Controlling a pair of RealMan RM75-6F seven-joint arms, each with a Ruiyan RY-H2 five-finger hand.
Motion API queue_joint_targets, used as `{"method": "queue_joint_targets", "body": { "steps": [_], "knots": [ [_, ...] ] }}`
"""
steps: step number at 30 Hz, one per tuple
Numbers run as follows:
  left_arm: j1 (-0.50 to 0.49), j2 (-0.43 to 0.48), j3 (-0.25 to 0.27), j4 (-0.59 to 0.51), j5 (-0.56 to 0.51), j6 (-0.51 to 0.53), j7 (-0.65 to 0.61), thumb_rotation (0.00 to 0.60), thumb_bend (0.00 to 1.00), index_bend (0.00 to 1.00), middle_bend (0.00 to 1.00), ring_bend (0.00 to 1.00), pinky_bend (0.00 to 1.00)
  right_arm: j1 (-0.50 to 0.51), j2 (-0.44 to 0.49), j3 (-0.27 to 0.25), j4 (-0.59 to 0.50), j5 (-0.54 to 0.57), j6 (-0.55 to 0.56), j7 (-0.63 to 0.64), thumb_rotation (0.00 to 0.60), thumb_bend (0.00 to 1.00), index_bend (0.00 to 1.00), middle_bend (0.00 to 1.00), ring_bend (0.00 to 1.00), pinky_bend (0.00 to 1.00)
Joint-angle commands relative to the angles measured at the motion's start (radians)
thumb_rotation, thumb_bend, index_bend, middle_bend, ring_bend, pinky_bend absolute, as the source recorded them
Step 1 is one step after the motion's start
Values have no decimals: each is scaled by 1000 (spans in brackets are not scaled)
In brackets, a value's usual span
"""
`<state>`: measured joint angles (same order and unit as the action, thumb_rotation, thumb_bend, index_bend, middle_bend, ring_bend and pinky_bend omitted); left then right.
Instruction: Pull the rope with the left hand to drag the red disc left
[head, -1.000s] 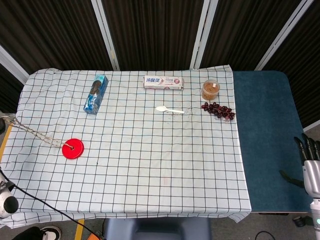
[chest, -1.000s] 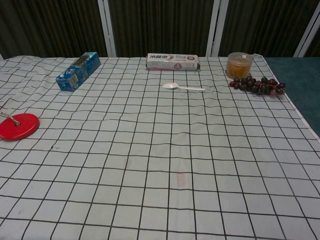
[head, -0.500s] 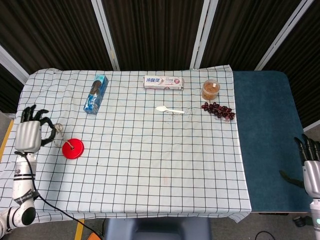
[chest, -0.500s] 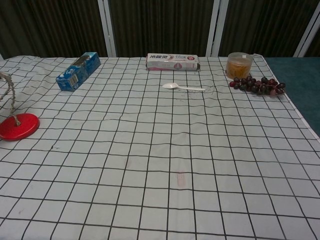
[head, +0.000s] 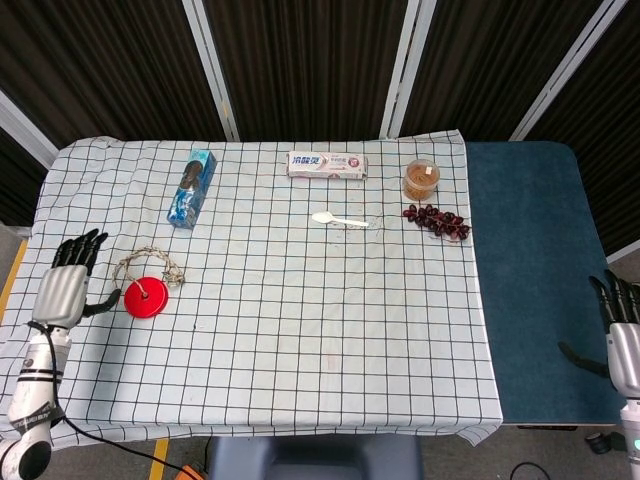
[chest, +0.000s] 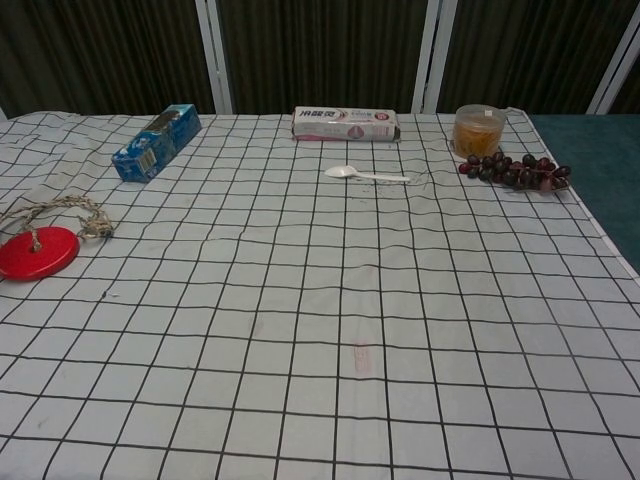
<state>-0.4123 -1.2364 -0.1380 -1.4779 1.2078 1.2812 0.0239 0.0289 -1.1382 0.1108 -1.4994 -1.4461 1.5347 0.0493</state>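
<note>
The red disc (head: 146, 297) lies flat near the left edge of the checked cloth, and shows in the chest view too (chest: 37, 252). Its beige rope (head: 150, 266) lies slack in a loop on the cloth just behind the disc (chest: 70, 215). My left hand (head: 65, 285) hovers at the table's left edge, just left of the disc, fingers apart and holding nothing. My right hand (head: 622, 335) hangs off the right side of the table, fingers straight and empty. Neither hand shows in the chest view.
A blue box (head: 192, 187) lies at the back left, a toothpaste box (head: 327, 165) at the back centre. A white spoon (head: 338, 219), a cup of amber liquid (head: 421, 179) and dark grapes (head: 437, 221) sit towards the right. Bare blue table top (head: 530, 280) runs along the right.
My left hand has let go of the rope and dropped slightly towards the table edge. The rope, lifted half a second ago, now lies coiled beside the disc. The disc has barely shifted.
</note>
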Motion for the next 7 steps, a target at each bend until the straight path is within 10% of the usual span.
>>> {"method": "queue_joint_targets", "body": {
  "steps": [1,7],
  "knots": [
    [114,25,57,-18,96,160,-32,600,359,0,0,0,0,-6,0,-4,0,-1,6,1,600,271,0,0,0,0],
    [224,-9,152,84,222,288,-30,600,364,0,0,0,0,-15,-24,-24,12,-1,-5,-10,600,272,0,0,0,0]
  ]
}}
